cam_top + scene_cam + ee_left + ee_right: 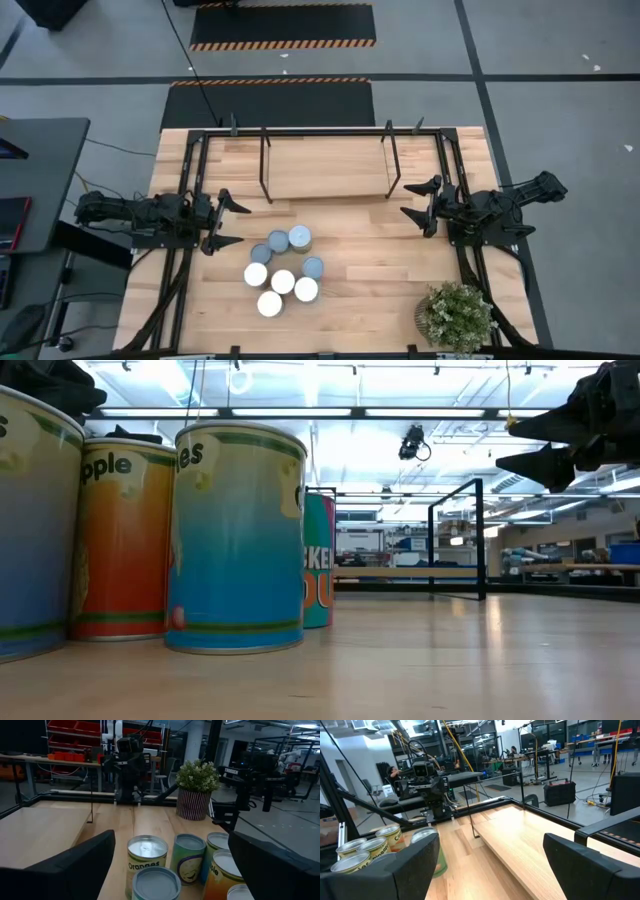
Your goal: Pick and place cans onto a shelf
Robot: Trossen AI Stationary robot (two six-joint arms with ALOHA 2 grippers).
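Note:
Several cans [283,270] stand upright in a cluster on their bases at the middle front of the wooden table; they also show in the low view [235,540] and the left wrist view [147,857]. The shelf [327,168], a light-wood board in black rod uprights, stands at the table's far middle and carries nothing. My left gripper [232,223] is open, left of the cans, its fingers pointing right toward them. My right gripper [420,203] is open at the right, beside the shelf's right end, pointing left.
A potted plant [457,315] stands at the table's front right corner. Black frame rails [185,190] run along the table's left and right sides. A dark desk [35,180] stands left of the table. Bare wood lies between the cans and the shelf.

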